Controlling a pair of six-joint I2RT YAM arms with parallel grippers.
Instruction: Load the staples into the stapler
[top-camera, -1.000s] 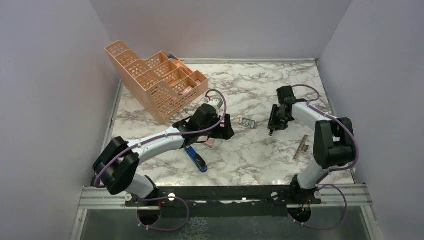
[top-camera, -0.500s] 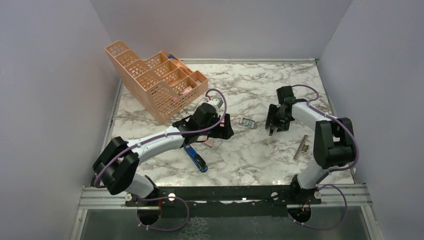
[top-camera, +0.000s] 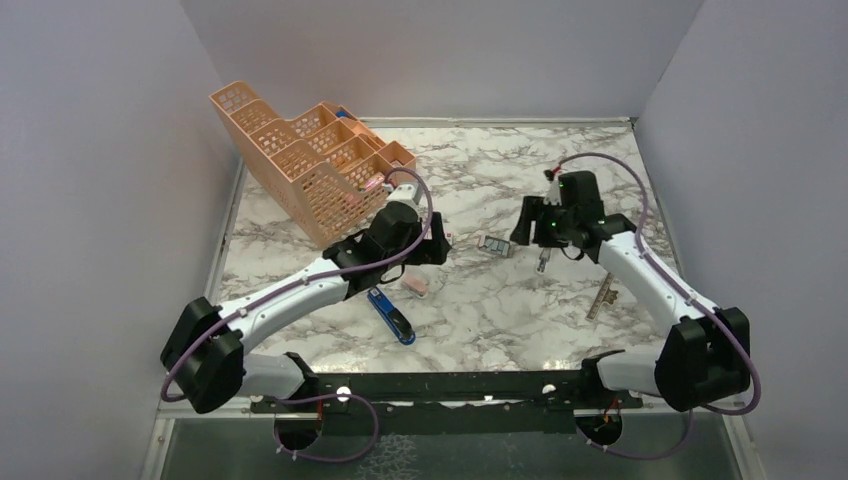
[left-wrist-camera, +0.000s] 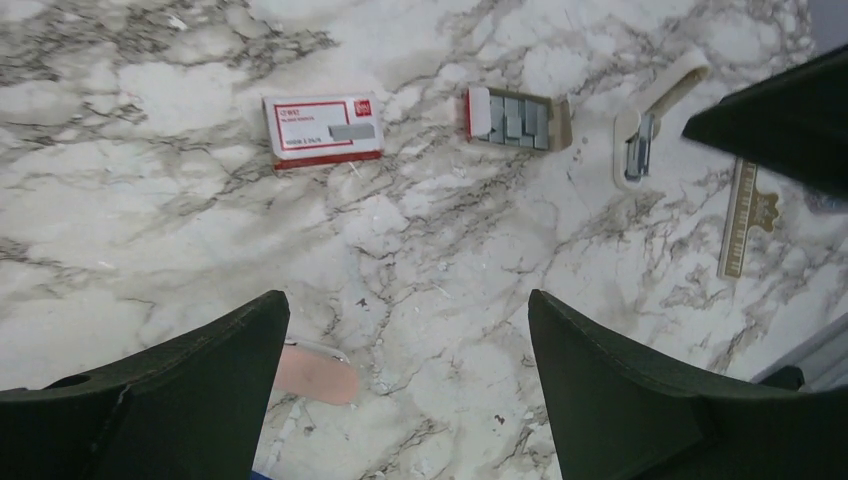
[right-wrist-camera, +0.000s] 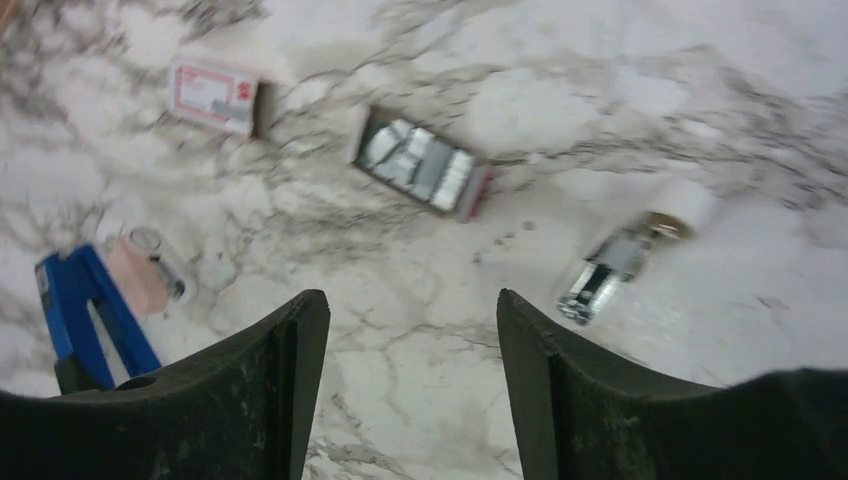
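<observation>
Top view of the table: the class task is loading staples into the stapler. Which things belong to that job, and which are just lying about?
For the job:
- staples
- stapler

Just lying about:
- red-and-white box
- pink block
- peach mesh organiser
- small white-and-metal piece
- gold ruler-like strip

Soft, even light from overhead fills the top view; the marble surface (top-camera: 520, 310) is bright, with only faint, soft-edged shadows. The left wrist view is sharp, its pale marble slightly washed out. The right wrist view is blurred throughout, the staples (right-wrist-camera: 420, 165) smeared. The left pincer (left-wrist-camera: 405, 300) and right pincer (right-wrist-camera: 410, 295) show as dark, near-featureless shapes.
</observation>
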